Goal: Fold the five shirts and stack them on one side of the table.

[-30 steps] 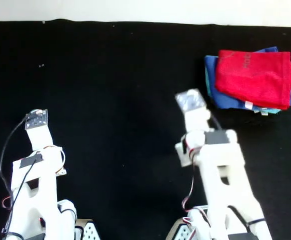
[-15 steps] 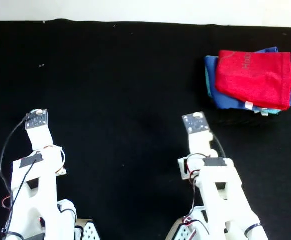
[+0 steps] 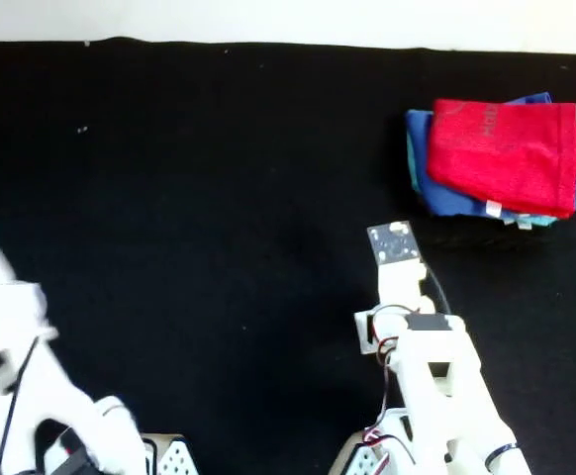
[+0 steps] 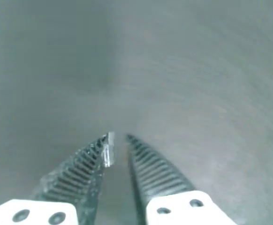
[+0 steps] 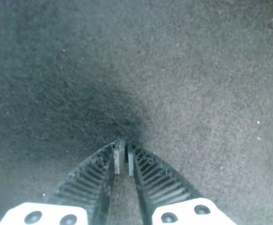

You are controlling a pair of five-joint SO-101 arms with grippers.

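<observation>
Folded shirts are lying stacked at the table's far right. Over the table's near side, the right gripper is hanging pressed together, empty. The blurred left gripper is slightly open and seemingly empty. Soft, light, floppy cloth is calling for pinches at folded edges.

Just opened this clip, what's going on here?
Folded shirts sit in a stack at the far right of the black table: a red shirt on top, a blue shirt under it and a teal edge below. How many there are cannot be told. Neither arm handles anything: the right gripper is shut and empty over bare table short of the stack, and the left gripper, slightly open and empty, is at the table's left side.
</observation>
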